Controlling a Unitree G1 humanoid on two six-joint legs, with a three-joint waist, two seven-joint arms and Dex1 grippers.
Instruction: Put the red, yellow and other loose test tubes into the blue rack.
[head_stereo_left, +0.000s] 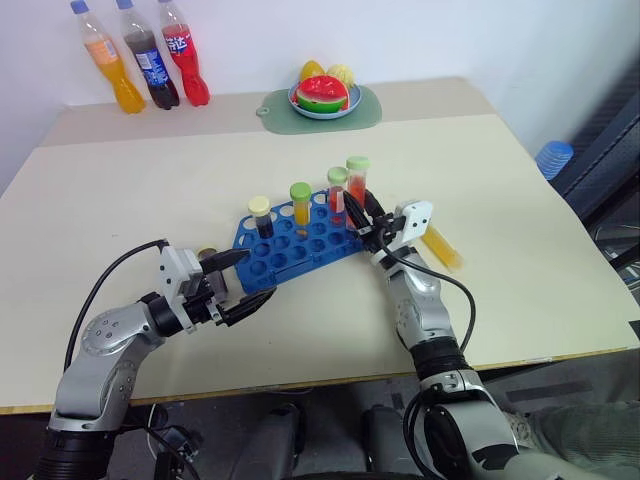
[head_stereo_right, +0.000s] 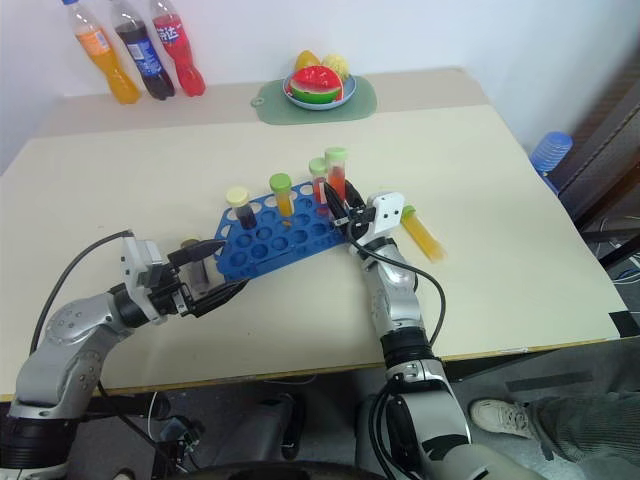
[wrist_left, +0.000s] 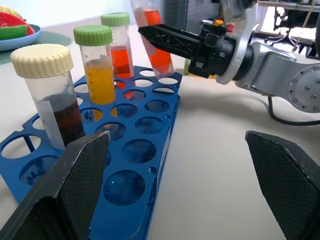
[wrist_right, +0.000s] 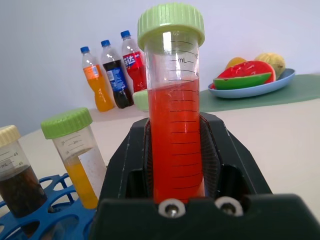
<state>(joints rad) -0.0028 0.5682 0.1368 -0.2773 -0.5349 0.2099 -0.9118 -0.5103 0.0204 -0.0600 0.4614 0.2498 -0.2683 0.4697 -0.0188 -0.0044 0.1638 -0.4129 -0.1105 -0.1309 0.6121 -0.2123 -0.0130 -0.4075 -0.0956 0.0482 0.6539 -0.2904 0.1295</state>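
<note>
While the open left gripper (head_stereo_left: 236, 283) waits at the blue plastic rack's (head_stereo_left: 300, 243) seven o'clock corner

Right gripper (head_stereo_left: 362, 222) clamps an upright green-capped red-liquid tube (head_stereo_left: 357, 180) over the rack's three o'clock edge; a yellow-liquid tube (head_stereo_left: 441, 247) lies loose at its four o'clock.

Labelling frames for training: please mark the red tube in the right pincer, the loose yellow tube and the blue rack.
red tube (wrist_right: 175, 135), right wrist view, liquid-filled body.
loose yellow tube (head_stereo_left: 441, 247), left eye view, mid-body.
blue rack (head_stereo_left: 262, 270), left eye view, near edge.
</note>
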